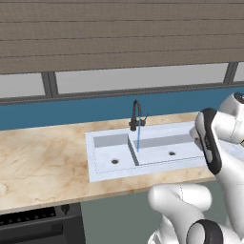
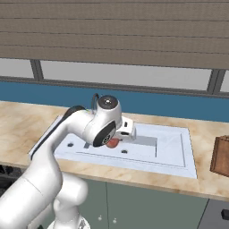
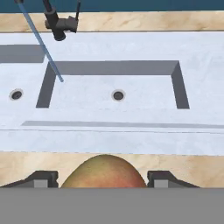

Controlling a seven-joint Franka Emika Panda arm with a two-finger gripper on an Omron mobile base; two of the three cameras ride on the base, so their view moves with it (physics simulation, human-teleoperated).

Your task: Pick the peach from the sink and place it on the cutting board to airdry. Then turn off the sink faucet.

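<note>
- I have the peach point(image 3: 103, 172) clamped between the gripper point(image 3: 103, 180) jaws, lifted above the sink's point(image 3: 109, 135) front rim.
- It's light, round, soft-skinned; I judge gripping across its widest middle safest.
- Faucet point(image 3: 59, 22) at eleven o'clock, running.

A marbled beige countertop point(image 1: 43, 157) runs along a deep blue wall strip point(image 1: 71, 112), above which sits a wide window point(image 1: 138, 78) with dark frames under brown slatted blinds point(image 1: 119, 33), while grey-green cabinet fronts point(image 2: 147, 205) and a dark oven point(image 1: 38, 226) stand below.
</note>
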